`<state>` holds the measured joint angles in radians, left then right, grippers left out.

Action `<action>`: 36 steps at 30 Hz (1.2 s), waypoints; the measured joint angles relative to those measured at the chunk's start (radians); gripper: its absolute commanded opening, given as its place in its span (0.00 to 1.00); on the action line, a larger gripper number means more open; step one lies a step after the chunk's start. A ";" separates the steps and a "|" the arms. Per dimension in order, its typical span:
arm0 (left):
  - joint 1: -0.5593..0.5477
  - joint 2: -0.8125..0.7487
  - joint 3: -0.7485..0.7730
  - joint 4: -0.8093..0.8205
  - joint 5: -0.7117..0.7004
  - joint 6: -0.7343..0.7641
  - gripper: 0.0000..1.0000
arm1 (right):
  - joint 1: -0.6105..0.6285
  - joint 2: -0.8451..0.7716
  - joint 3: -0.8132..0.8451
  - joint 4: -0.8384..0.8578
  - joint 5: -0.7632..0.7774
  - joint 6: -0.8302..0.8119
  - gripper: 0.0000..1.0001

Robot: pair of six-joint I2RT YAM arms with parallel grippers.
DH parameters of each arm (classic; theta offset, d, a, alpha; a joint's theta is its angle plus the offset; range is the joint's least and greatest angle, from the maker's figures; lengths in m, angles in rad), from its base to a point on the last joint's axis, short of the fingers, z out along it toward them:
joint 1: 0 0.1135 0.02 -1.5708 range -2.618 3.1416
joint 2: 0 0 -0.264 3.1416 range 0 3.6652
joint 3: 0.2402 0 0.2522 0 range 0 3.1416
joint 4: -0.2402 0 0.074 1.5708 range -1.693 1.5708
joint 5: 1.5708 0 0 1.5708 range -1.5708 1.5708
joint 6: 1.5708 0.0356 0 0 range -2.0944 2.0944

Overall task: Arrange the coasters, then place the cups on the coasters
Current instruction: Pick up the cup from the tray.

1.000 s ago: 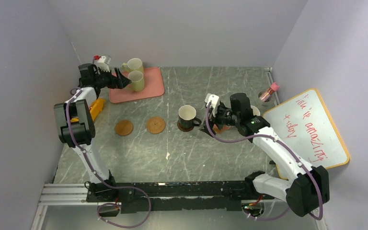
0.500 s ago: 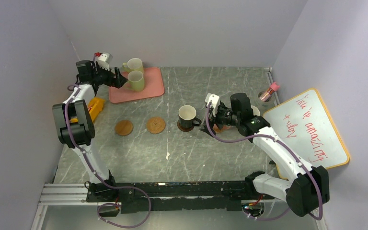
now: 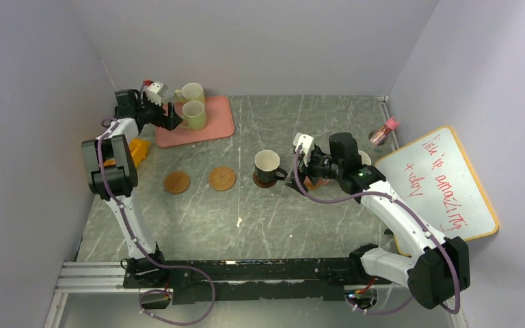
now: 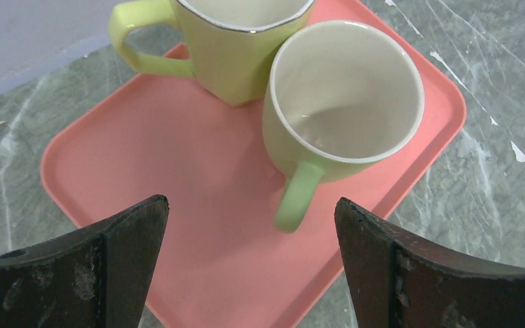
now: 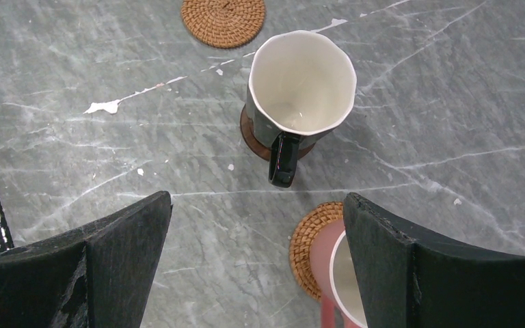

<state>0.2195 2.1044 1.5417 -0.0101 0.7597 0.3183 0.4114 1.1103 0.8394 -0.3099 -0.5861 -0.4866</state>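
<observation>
Progress looks partway. On the grey marbled table point(image 3: 301, 123), a black cup point(image 5: 301, 89) stands on a dark brown coaster point(image 5: 247, 137). Just beside it, at the lower edge of the right wrist view, a pink cup point(image 5: 325, 266) sits on a woven coaster point(image 5: 306, 236). To the left of the black cup, a smooth coaster point(image 3: 177, 182) and a second woven coaster point(image 3: 222, 178) lie side by side, both bare.

At the far left, a pink tray point(image 4: 178, 171) carries the nearer yellow-green cup point(image 4: 345, 102) and the farther yellow-green cup point(image 4: 246, 41), touching each other. The left gripper point(image 4: 249, 219) hovers over the tray, jaws spread wide and empty, with the nearer cup's handle pointing toward it. The right gripper point(image 5: 256, 205) hangs near the black cup, equally wide, holding nothing.

A fifth coaster and a second pink cup cannot be made out, as the right arm hides that area. Judging by this, both yellow-green cups are yet to go onto the bare coasters.
</observation>
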 measured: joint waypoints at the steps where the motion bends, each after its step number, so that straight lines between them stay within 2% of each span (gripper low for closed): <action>1: -0.001 0.006 0.005 -0.006 -0.001 0.003 0.96 | -0.001 0.000 0.000 0.000 0.000 0.000 1.00; 8: -0.035 0.018 0.018 -0.043 -0.035 0.035 0.98 | -0.002 0.000 0.000 0.001 0.000 0.000 1.00; 9: -0.053 0.028 0.026 -0.061 -0.051 0.043 0.85 | -0.002 0.000 0.000 0.001 0.000 0.000 1.00; 18: -0.064 0.067 0.047 -0.095 -0.052 0.054 0.77 | -0.002 0.000 0.000 0.001 0.000 0.000 1.00; 27: -0.069 0.067 0.047 -0.112 -0.050 0.062 0.59 | -0.002 0.000 0.000 0.001 -0.002 0.000 1.00; 32: -0.078 0.067 0.046 -0.116 -0.049 0.063 0.44 | -0.002 0.000 0.000 0.001 -0.005 0.000 1.00; 36: -0.085 0.067 0.046 -0.130 -0.041 0.065 0.27 | -0.002 0.000 0.000 0.001 -0.009 0.000 1.00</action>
<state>0.1349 2.1712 1.5879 -0.1406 0.7185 0.3836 0.4091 1.1103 0.8391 -0.3088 -0.5953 -0.4870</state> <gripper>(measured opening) 0.390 0.997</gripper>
